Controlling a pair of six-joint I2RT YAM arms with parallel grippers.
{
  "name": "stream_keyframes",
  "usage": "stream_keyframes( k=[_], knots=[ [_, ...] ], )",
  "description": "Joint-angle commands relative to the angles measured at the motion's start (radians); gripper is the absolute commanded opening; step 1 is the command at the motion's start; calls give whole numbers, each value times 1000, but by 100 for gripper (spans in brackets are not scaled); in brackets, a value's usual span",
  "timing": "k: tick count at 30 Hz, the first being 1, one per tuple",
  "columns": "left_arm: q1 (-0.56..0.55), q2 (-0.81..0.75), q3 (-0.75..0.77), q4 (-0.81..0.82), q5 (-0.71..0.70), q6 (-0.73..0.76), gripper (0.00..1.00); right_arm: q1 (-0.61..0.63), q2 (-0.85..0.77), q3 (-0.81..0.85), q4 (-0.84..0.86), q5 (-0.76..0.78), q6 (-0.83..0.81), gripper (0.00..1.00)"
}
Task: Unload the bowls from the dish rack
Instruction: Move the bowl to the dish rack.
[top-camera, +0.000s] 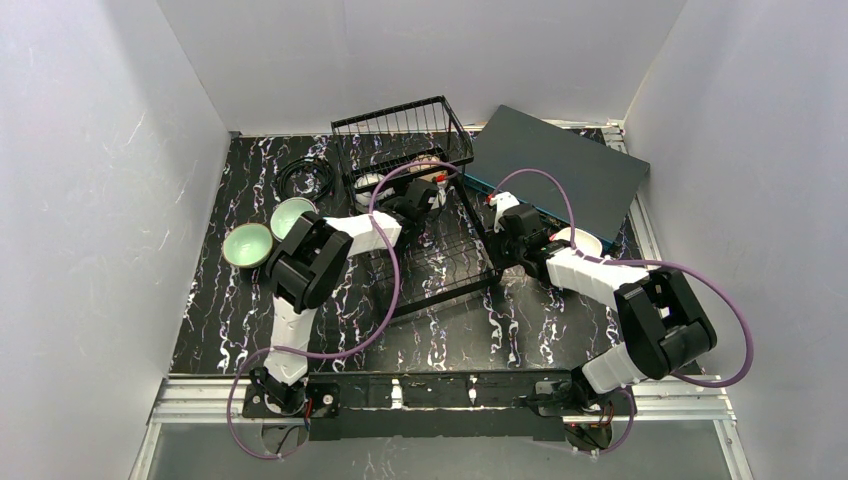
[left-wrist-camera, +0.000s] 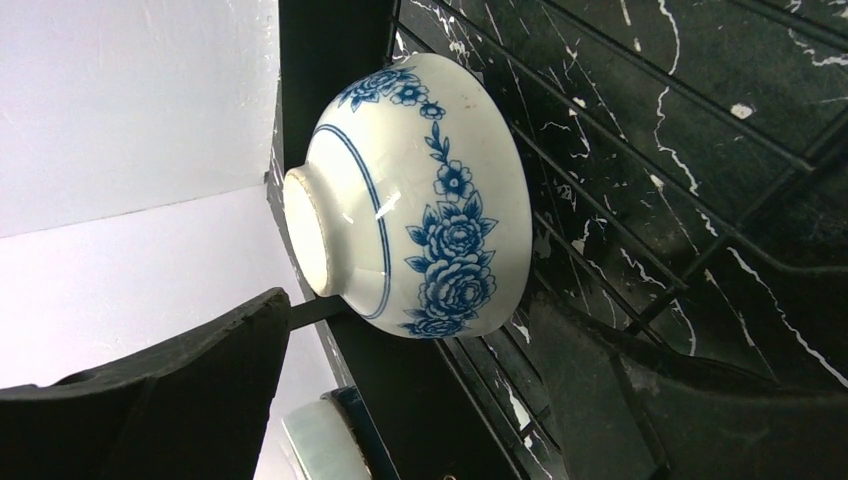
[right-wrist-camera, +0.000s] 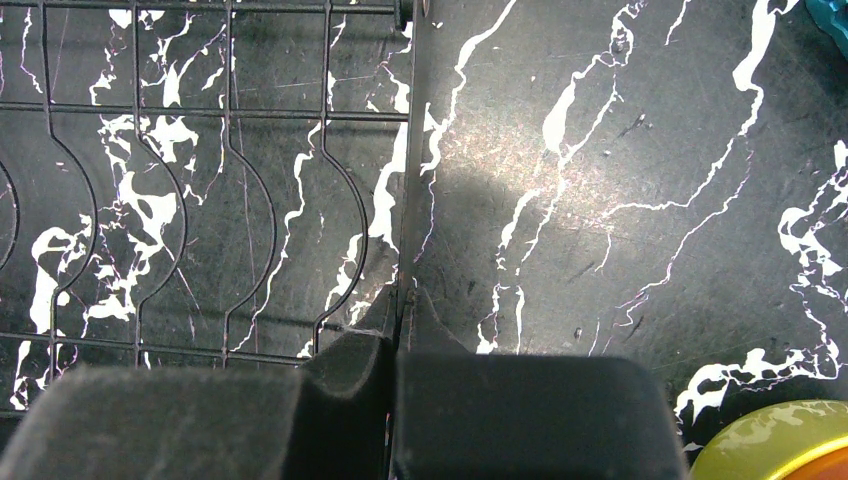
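Left gripper (top-camera: 422, 196) is spread wide and holds nothing, reaching into the rack (top-camera: 400, 122) below the basket tier. It faces a blue-and-white bowl (left-wrist-camera: 420, 200) whose rim lies against the wires, not yet gripped. Right gripper (right-wrist-camera: 395, 345) is clenched on the rack's side rail, low over the bench, with a yellow bowl (right-wrist-camera: 770, 445) nearby on the bench. Tally: a green bowl (top-camera: 248, 245) and a second green bowl (top-camera: 292, 215) are out on the bench left of the rack, so I judge the job part done, with this bowl and at least one pale bowl (top-camera: 368, 182) still to lift out.
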Motion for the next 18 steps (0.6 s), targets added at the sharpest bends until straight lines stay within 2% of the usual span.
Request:
stream_keyframes(
  k=[1, 11, 18],
  knots=[
    [19, 10, 10, 77, 9, 54, 88, 4, -40, -17, 9, -125, -2, 1],
    [19, 38, -30, 339, -61, 241, 88, 4, -36, -19, 12, -128, 1, 1],
    [19, 44, -32, 434, -86, 315, 88, 3, -38, -21, 14, -128, 2, 1]
  ],
)
